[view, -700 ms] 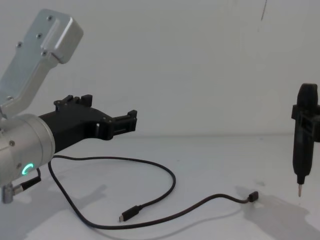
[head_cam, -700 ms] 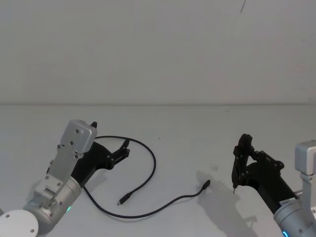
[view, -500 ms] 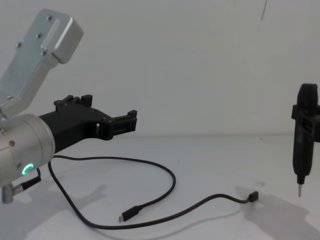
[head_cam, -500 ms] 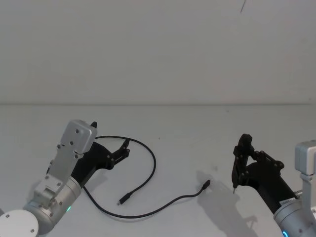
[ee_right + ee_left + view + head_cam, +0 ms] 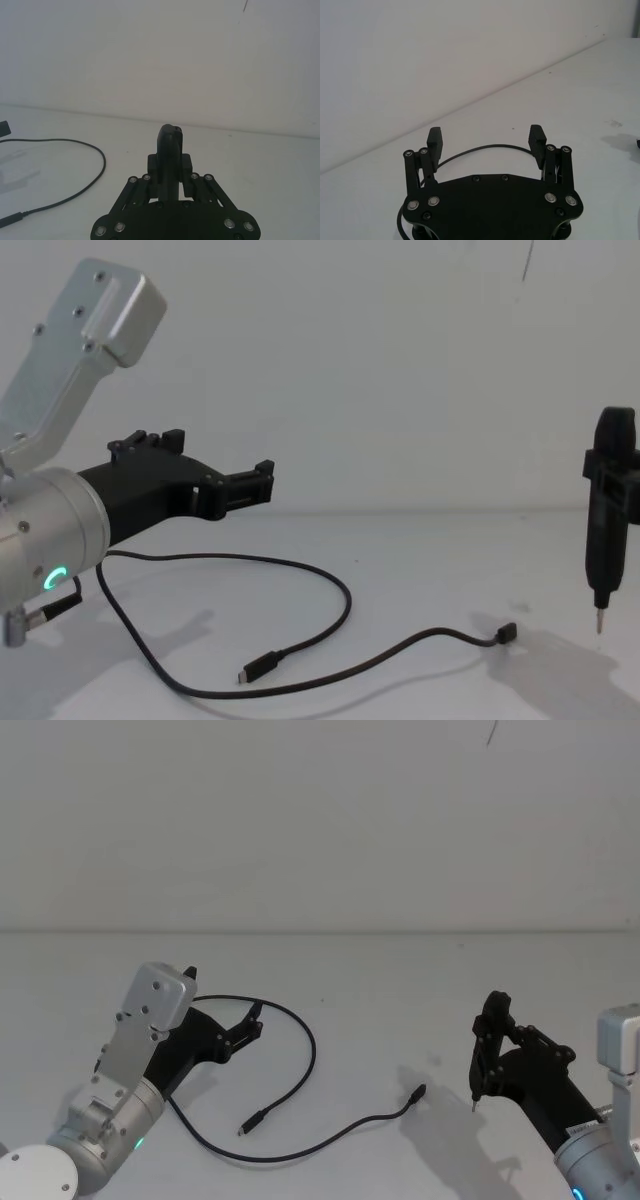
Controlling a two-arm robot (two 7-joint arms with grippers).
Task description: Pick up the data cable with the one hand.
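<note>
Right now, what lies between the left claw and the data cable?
Nothing but air: in the chest view the open left claw hangs above the data cable. The right claw grips a pen tool.

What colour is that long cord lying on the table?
Black; the data cable shows best in the chest view.

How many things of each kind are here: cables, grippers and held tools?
Long thin black data cable, slim plug at each end: 1
Black plastic two-jawed grippers: 2 (left gripper open, right gripper shut)
Slim black pen-like tool with metal tip, in the right gripper: 1
Total: 4
</note>
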